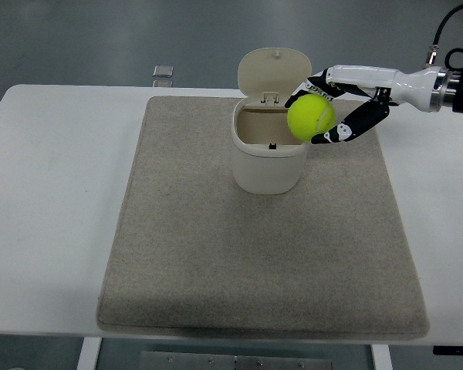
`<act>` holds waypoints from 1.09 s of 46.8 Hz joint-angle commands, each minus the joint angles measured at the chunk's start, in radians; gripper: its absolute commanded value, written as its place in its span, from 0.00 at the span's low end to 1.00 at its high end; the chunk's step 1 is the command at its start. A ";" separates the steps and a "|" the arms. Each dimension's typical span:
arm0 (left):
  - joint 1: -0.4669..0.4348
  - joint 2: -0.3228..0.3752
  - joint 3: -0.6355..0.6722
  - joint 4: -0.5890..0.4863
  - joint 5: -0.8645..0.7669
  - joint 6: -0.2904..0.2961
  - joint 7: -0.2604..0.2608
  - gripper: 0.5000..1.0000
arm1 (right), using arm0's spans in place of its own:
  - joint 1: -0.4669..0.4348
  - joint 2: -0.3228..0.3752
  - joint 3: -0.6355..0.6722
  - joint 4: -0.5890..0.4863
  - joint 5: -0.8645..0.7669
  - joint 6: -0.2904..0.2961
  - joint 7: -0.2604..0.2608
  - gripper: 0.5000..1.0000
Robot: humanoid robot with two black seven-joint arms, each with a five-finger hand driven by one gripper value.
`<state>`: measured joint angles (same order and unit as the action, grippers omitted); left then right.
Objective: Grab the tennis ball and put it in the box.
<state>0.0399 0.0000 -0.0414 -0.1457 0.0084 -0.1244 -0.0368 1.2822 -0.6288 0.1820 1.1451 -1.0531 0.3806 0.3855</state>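
The tennis ball [311,117], bright yellow-green, sits in my right hand [333,108], raised above the table and overlapping the right rim of the box [270,154] as seen from the head camera. The fingers curl around it, with black-and-white fingers over its top and dark ones pressed under its lower right side. My left arm is not visible.

The box is a cream tub standing upright toward the back of a grey mat [262,231]. Its hinged lid [275,73] is tipped up at the far side, leaving the mouth open and its inside looks empty apart from a small dark mark at the near rim.

I judge this to be the carrying step, close to its end: the ball is lifted and nearly over the opening, but not yet inside. My next move calls for shifting the hand a little further left until the ball is centred over the mouth, then letting the fingers go.

The raised lid stands just behind the hand's path, and the box's right rim is right beneath the ball, so those are the edges to mind. Everywhere else the mat and the white table [54,200] offer open room.
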 commanded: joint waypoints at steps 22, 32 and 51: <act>0.000 0.000 -0.002 0.000 -0.001 -0.001 0.000 0.99 | -0.009 0.103 -0.003 -0.064 0.024 -0.071 -0.024 0.07; 0.000 0.000 0.000 0.000 0.001 0.000 0.000 0.99 | -0.018 0.130 -0.013 -0.074 0.022 -0.132 -0.025 0.28; 0.000 0.000 -0.002 0.000 0.001 0.000 0.000 0.99 | -0.035 0.130 -0.016 -0.076 0.021 -0.164 -0.024 0.73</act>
<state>0.0399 0.0000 -0.0415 -0.1457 0.0079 -0.1245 -0.0368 1.2506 -0.4985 0.1656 1.0705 -1.0315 0.2162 0.3620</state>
